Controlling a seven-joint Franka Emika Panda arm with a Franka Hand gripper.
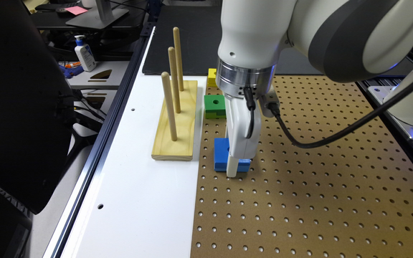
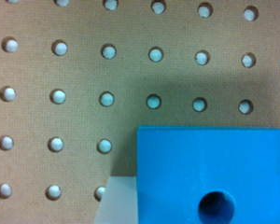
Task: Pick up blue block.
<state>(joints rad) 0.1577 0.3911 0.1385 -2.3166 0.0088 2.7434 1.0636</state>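
Observation:
The blue block (image 1: 221, 153) lies flat on the brown pegboard (image 1: 317, 186), a little to the exterior view's right of the wooden peg base. My gripper (image 1: 233, 162) comes straight down over it and hides most of its top. In the wrist view the blue block (image 2: 210, 172) shows its round centre hole, and one pale finger (image 2: 117, 201) lies flush against its side with no gap. The opposite finger is outside the picture. The block looks to be resting on the board.
A green block (image 1: 214, 104) and a yellow block (image 1: 212, 77) lie further back in the same row. A wooden base (image 1: 176, 125) with three upright pegs stands on the white strip. A black cable (image 1: 335, 132) hangs from the wrist. Open pegboard lies in front and to the exterior view's right.

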